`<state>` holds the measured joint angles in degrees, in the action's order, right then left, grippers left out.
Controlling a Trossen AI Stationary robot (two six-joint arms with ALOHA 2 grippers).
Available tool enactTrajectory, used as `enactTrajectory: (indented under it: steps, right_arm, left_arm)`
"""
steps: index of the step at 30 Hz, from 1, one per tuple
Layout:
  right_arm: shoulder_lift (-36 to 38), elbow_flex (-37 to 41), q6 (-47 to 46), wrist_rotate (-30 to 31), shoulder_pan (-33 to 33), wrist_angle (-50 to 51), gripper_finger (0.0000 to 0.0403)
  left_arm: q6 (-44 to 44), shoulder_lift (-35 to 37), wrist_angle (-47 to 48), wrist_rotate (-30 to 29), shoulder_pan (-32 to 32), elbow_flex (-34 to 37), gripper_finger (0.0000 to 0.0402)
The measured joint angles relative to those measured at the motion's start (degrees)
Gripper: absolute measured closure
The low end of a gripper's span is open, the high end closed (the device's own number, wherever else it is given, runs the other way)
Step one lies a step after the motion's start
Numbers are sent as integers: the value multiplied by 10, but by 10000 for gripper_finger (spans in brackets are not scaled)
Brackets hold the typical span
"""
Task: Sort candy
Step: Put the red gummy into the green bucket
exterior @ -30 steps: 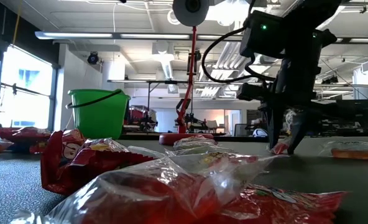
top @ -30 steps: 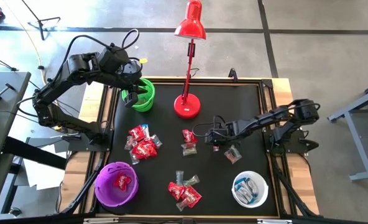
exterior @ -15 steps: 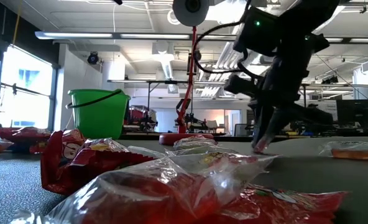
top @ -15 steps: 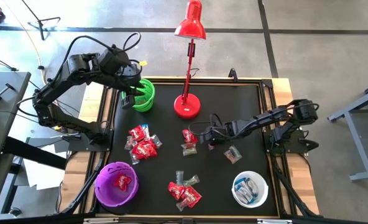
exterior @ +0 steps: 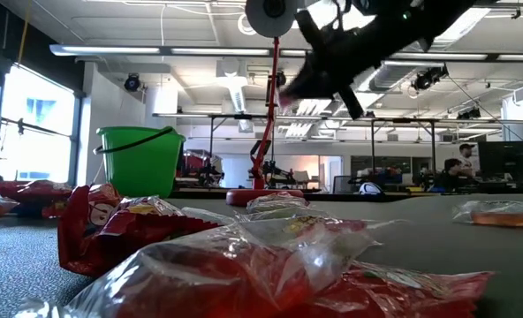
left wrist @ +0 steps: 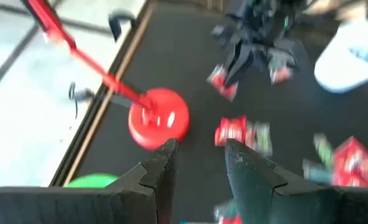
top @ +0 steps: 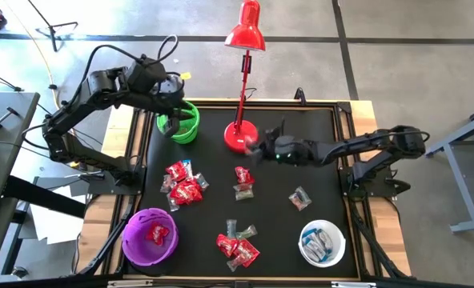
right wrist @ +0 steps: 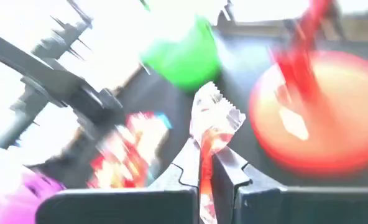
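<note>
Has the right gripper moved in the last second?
Yes. The right gripper, shut on a candy, has lifted off the mat and swung toward the red lamp's base.

**No readable lettering anywhere**

From where I stand, nothing on the table can be read. The red candy wrappers (exterior: 129, 231) nearest the low camera carry printed markings, but they are crumpled and too blurred to make out. The bowls, the lamp and the arms show no legible label, number or sign.
</note>
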<state>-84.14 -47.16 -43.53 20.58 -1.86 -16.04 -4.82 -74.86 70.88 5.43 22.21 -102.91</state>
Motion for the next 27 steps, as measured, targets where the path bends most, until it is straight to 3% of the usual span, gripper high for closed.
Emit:
enactTrajectory:
  steps: [6,9,14,20,27]
  right_arm:
    - [26,-2,117,0,-24,-192,395]
    - [32,-30,140,-9,-30,-192,395]
    - [31,-136,220,-61,-27,-70,395]
    - [30,-280,299,-28,-11,155,394]
    - [30,-335,313,-20,-6,207,394]
  left_arm:
    - [61,-17,-100,0,-33,0,280]
    - [79,-35,-143,0,-53,0,280]
    - [89,-68,-226,-7,-80,0,280]
    - [98,-79,-250,-35,-88,0,280]
    - [107,-79,-311,-44,-94,0,280]
